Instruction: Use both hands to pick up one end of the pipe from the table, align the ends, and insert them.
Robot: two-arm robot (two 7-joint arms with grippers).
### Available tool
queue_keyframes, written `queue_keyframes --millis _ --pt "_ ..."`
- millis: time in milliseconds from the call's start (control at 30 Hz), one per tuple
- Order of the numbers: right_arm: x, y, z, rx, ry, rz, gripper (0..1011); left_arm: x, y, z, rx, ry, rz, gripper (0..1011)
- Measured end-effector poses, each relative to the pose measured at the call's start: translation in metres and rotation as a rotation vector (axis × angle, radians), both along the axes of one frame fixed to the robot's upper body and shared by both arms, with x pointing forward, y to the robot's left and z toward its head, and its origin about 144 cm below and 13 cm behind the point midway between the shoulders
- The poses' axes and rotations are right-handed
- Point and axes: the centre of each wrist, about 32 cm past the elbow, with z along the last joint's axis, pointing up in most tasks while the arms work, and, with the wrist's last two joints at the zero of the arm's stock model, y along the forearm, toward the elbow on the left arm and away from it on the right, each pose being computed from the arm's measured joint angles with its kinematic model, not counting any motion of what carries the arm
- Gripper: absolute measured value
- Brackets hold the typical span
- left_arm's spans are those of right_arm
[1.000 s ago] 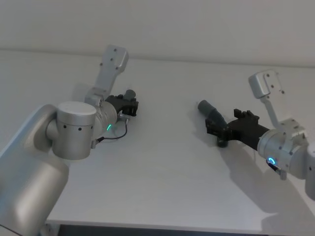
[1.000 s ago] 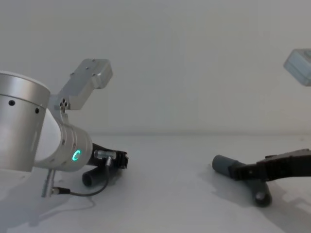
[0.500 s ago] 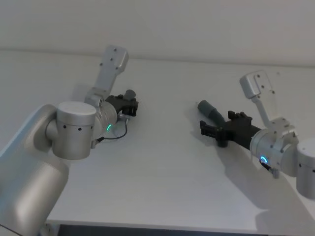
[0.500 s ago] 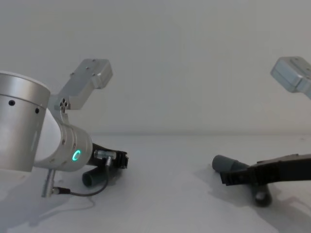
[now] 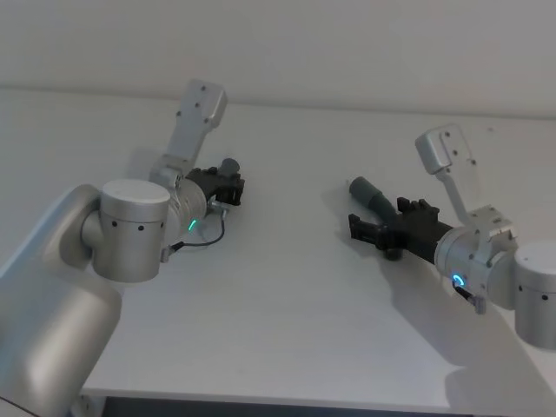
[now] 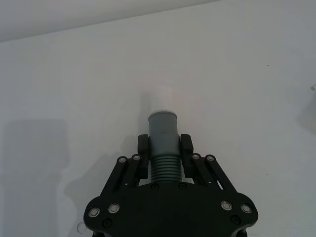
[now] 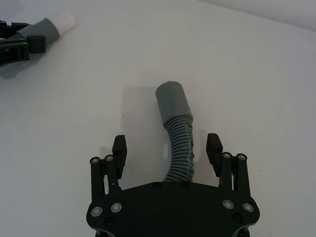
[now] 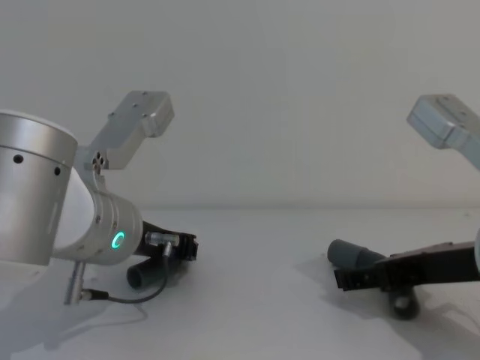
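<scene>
- Left end effector [image 6: 164, 148] sits low over the left side of the tabletop [image 5: 287, 304], clamped tight on the tube [image 6: 163, 133].
- Its fingers [image 6: 143, 148] pinch the rear of the smooth grey section, where it meets the ribbed stretch.
- The white tip [image 6: 162, 101] pokes out past the fingers, free and touching nothing.
- From the chest view the tube lies close to the tabletop; whether it rests there or hangs just above, I cannot tell.
- A green ring light [image 8: 116, 240] glows on the left wrist, and a thin dark cable [image 8: 120, 298] loops beneath it onto the tabletop.
- Over on the right, the right end effector [image 7: 167, 144] is down at tabletop level with its jaws spread wide.
- The hose [image 7: 180, 148] runs up between those open fingers, a clear gap on either side, neither finger touching it.
- The hose lies on the tabletop, curving as it goes, and its collar [image 7: 173, 101] reaches out beyond the fingertips.
- In the head view the collar points away from the robot and a little to its left.
- A blue light [image 5: 458, 280] shows on the right wrist.
- The two pieces are well apart: the right wrist view catches the tube far off, in the other end effector, white tip leading.
</scene>
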Motion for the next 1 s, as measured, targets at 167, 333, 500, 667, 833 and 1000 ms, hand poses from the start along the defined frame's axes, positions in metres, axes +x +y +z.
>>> queue_keyframes --millis 167,333,500,667,833,1000 --pt "0.0009 0.001 -0.0005 -0.002 0.003 -0.001 906 0.0 0.0 0.0 0.0 0.0 0.0 377" --pt "0.0016 0.0016 -0.0007 -0.003 0.005 -0.002 771 0.0 0.0 0.0 0.0 0.0 0.0 377" --pt "0.0018 0.002 -0.0008 -0.004 0.007 -0.002 604 0.0 0.0 0.0 0.0 0.0 0.0 377" --pt "0.002 0.0023 -0.001 -0.004 0.007 -0.002 460 0.0 0.0 0.0 0.0 0.0 0.0 377" --pt "0.0022 0.0024 -0.001 -0.004 0.008 -0.002 294 0.0 0.0 0.0 0.0 0.0 0.0 377" --pt "0.0023 0.0026 -0.0009 -0.004 0.008 -0.002 187 0.0 0.0 0.0 0.0 0.0 0.0 377"
